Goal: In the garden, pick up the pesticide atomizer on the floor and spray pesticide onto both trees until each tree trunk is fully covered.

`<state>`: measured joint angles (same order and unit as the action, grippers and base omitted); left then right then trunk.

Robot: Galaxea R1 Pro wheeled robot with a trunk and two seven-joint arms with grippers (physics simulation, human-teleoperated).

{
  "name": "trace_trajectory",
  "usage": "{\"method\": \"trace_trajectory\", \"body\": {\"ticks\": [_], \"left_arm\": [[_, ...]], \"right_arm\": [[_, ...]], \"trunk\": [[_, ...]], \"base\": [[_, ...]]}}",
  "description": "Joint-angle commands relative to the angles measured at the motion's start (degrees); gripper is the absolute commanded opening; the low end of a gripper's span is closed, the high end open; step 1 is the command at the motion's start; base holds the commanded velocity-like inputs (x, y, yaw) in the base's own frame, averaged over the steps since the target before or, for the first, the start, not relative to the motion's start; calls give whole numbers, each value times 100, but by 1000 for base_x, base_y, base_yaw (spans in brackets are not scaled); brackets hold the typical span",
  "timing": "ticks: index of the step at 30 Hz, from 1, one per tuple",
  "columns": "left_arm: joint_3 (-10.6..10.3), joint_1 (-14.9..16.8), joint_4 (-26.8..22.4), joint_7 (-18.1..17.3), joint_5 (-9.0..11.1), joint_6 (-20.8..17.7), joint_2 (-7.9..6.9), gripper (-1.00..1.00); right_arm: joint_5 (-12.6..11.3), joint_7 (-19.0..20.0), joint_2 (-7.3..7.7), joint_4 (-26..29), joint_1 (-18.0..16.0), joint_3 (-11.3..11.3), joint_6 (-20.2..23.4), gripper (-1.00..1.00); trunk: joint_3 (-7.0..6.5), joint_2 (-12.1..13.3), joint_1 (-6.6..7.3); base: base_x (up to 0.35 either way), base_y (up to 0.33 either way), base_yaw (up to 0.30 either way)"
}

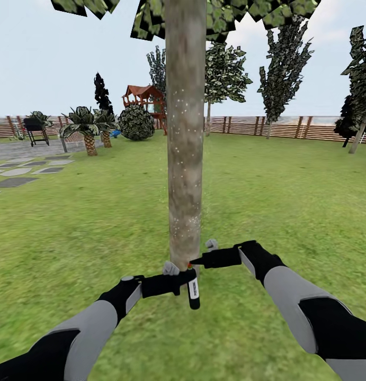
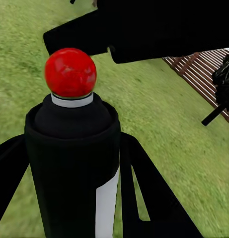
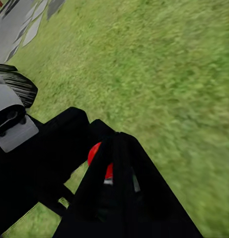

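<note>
The left gripper (image 1: 175, 281) pinches the atomizer (image 1: 193, 290) just before the trunk (image 1: 185, 159), while the right gripper (image 1: 197, 261), fingers together, presses its red button (image 2: 70, 72) to spray the bark.

This was a home's back garden. A green lawn (image 1: 288, 185) filled the ground, closed off at the far edge by a brown fence (image 1: 288, 127) of horizontal wooden slats running from nine o'clock round to three. At ten o'clock lay grey stepping stones (image 1: 16, 172) on the grass, with a black barbecue grill (image 1: 35, 131) behind them. Near eleven o'clock stood a wooden playset (image 1: 144, 98) with a red roof, short palm-like plants (image 1: 87, 127) and a rounded bush (image 1: 135, 123). A tall tree trunk (image 1: 185, 132) rose at twelve, under open sky.
</note>
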<state>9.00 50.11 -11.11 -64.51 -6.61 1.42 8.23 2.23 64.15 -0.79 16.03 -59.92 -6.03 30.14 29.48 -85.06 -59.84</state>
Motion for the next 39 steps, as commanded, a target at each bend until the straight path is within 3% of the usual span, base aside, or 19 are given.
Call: {"method": "trace_trajectory", "body": {"ticks": [1,8,11,12,13,15,16,17,21,23,24,26,28,29,30,33,35,37,39], "left_arm": [[96,5,-3,-22,-60,16,4,-100],[207,6,-1,-26,-64,16,0,-100],[225,5,2,-26,-65,16,-4,-100],[228,3,3,-26,-66,16,-4,-100],[231,5,3,-27,-67,16,-5,-100],[233,5,2,-28,-68,19,-5,-100],[234,5,2,-27,-68,21,-5,-100],[234,6,3,-24,-68,24,-5,-100],[234,4,3,-17,-74,32,-20,-100],[234,4,3,1,-81,36,-34,-100],[234,3,3,168,-84,41,-73,-100],[234,4,8,820,-85,49,-153,-100],[234,5,34,1854,-86,58,-200,-100],[234,1,96,3222,-87,112,-220,-100],[236,0,362,4354,-79,369,-223,-100],[241,-22,762,6172,-68,1035,-214,-100],[242,-162,874,7507,99,1281,-200,-100],[239,-222,921,8120,233,1388,-191,-100],[236,-247,939,8258,287,1434,-116,-100]], "right_arm": [[23,19,0,7,-3,5,38,-100],[26,-5,0,7,-3,5,36,-100],[24,-539,67,31,-7,17,31,-100],[15,-892,194,62,-12,29,29,-100],[0,-1610,525,339,-21,51,30,-100],[-7,-2262,916,690,-26,295,34,-100],[-7,-2518,1098,785,-27,526,35,100],[-6,-2734,1269,846,-28,762,32,100],[2,-3609,1786,931,-27,1182,15,100],[12,-4301,1930,908,-16,1245,-152,100],[17,-5051,1979,685,107,1265,-458,100],[22,-5948,2009,100,294,1268,-995,100],[23,-6461,2017,-813,484,1270,-1891,100],[23,-6678,2001,-1473,712,1271,-2725,100],[16,-6751,1974,-1687,1011,1271,-3045,100],[7,-6801,1844,-1838,1283,1276,-3269,100],[1,-6811,1782,-1881,1441,1278,-3331,100],[-1,-6811,1687,-1899,1514,1279,-3357,100],[-2,-6811,1602,-1906,1546,1275,-3372,100]], "trunk": [[6,-3,0],[6,-3,0],[6,-3,0],[6,-3,0],[6,-3,0],[6,-3,0],[6,-3,0],[6,-3,0],[6,-3,0],[6,-3,0],[6,-3,0],[6,-3,0],[6,-3,0],[6,-3,0],[6,-3,0],[6,-3,0],[6,-3,0],[6,-3,0],[6,-3,0]], "base": [[0,0,0],[0,0,0],[0,0,0],[0,0,0],[0,0,0],[0,0,0],[0,0,0],[0,0,0],[0,0,0],[0,0,0],[0,0,0],[0,0,0],[0,0,0],[0,0,0],[0,0,0],[0,0,0],[0,0,0],[0,0,0],[0,0,0]]}}
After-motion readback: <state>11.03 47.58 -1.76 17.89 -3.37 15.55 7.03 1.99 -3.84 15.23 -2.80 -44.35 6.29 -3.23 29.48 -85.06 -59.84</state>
